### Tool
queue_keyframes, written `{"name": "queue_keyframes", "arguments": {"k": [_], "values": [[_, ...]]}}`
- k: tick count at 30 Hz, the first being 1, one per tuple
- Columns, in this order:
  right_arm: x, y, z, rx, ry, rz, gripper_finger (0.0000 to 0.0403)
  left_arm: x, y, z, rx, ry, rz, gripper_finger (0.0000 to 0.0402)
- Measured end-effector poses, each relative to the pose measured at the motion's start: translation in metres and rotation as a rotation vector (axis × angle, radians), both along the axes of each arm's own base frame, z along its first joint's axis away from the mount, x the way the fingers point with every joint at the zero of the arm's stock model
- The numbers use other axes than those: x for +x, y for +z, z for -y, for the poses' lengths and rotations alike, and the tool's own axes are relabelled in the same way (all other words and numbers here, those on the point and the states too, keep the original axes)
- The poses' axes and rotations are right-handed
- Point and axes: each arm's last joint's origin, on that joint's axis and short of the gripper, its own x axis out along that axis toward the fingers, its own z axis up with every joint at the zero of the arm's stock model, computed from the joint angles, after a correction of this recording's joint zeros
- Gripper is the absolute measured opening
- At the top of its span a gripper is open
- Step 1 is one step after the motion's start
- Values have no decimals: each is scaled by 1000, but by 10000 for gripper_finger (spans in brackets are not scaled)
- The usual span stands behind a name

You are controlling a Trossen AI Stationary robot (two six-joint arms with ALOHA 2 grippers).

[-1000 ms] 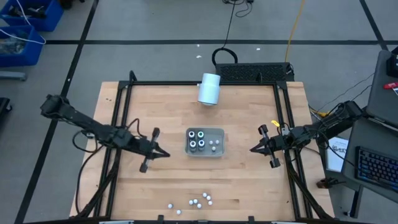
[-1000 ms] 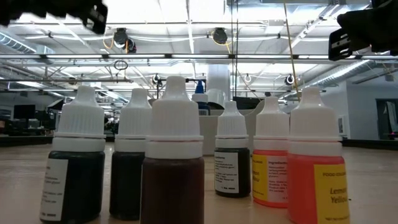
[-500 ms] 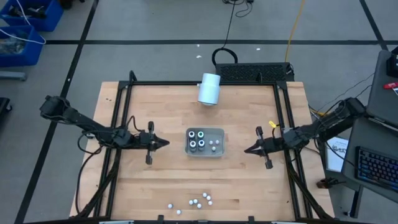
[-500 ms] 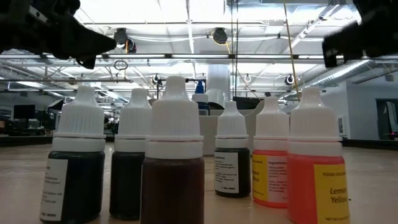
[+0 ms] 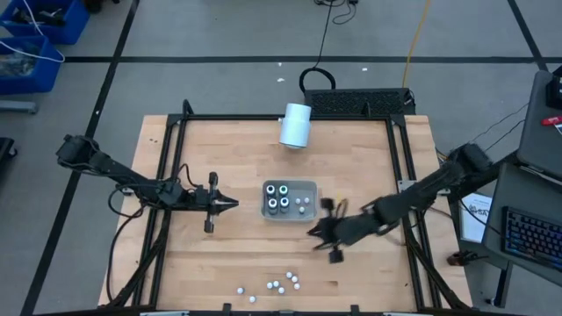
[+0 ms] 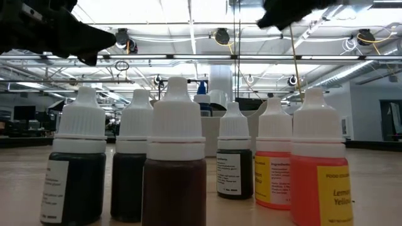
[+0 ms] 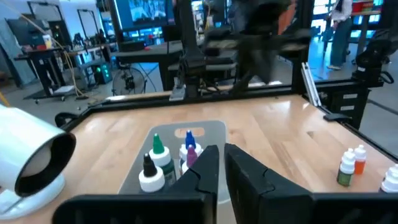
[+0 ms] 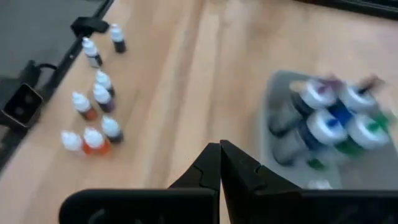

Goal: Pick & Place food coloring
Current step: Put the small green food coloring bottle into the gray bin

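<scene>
The food coloring is in two groups. Dark round bottles with pale ring tops [image 5: 279, 196] and three small white ones [image 5: 303, 204] stand in the grey tray [image 5: 309, 216] at mid-table. Several small white-capped bottles [image 5: 272, 285] stand upright on the wood near the front edge; they fill the low view [image 6: 176, 163]. My left gripper [image 5: 234, 204] is left of the tray and points level at it, its fingers [image 7: 205, 168] a narrow gap apart with nothing between. My right gripper [image 5: 312, 233] hangs shut and bare just near-right of the tray, slanting down [image 8: 219, 158].
A large white cylinder [image 5: 296, 125] stands tilted on a round white base at the table's far edge, behind the tray. A black frame [image 5: 176, 175] runs along the table's sides. Bare wood lies between the tray and the front bottles.
My right gripper has swung from the table's right edge toward the centre and the near side, ending just near-right of the tray, blurred with speed and tipped downward. My left gripper has sunk a little and come level, then held still. No bottle has moved.
</scene>
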Motion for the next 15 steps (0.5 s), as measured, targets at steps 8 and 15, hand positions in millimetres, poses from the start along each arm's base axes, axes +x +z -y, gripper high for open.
{"name": "queue_keyframes", "arguments": {"k": [8, 15], "values": [[78, 4, -52, -61, 59, -263, 0, 0, -2, 0, -19, 0, -19, 44], [108, -24, -76, 61, 201, -346, 11, 0, -2, 0, -40, 0, -21, 27]]}}
